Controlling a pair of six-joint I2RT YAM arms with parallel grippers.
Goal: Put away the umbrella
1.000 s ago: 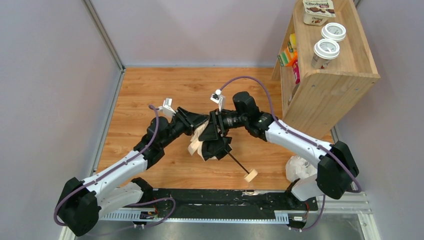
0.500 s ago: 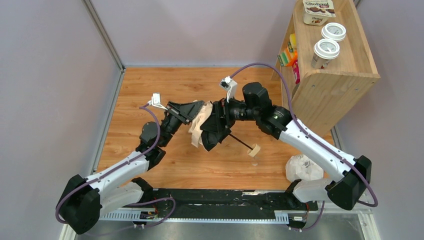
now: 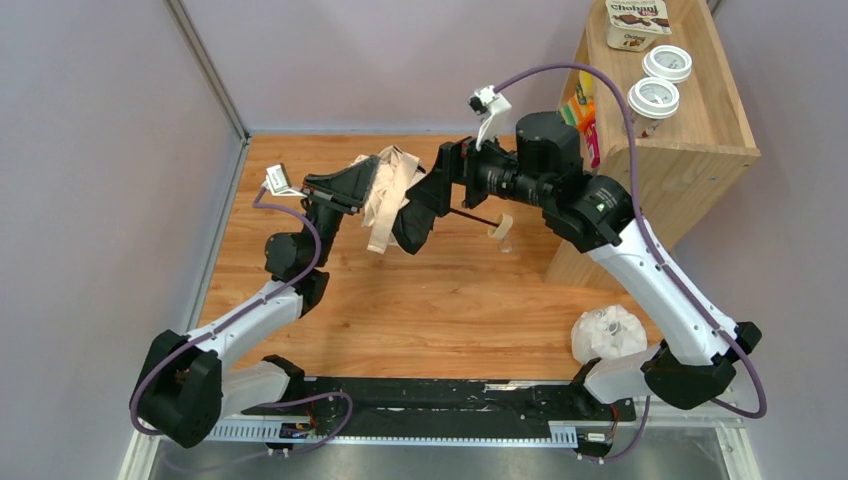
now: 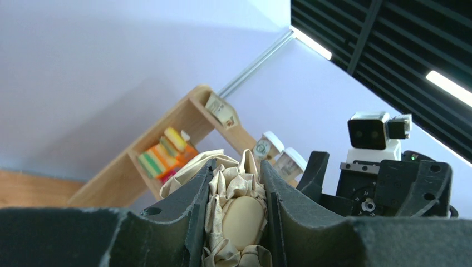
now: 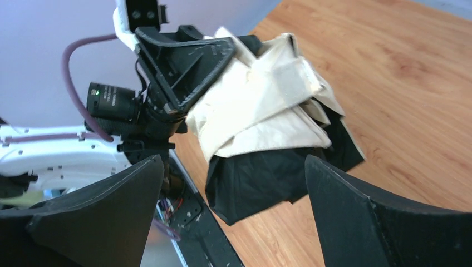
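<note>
Robot lab cell: plain walls [image 3: 400, 60], stocked shelf [image 3: 660, 170].

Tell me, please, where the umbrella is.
Top view, centre: the umbrella is clamped in the left gripper, left of the shelf, with the open right gripper beside it.

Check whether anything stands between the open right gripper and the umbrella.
Nothing visible does. The right gripper has its jaws wide apart and faces the umbrella directly, with only air in between. The left gripper is clamped on the bunched cream canopy at its far end, outside that gap.
</note>
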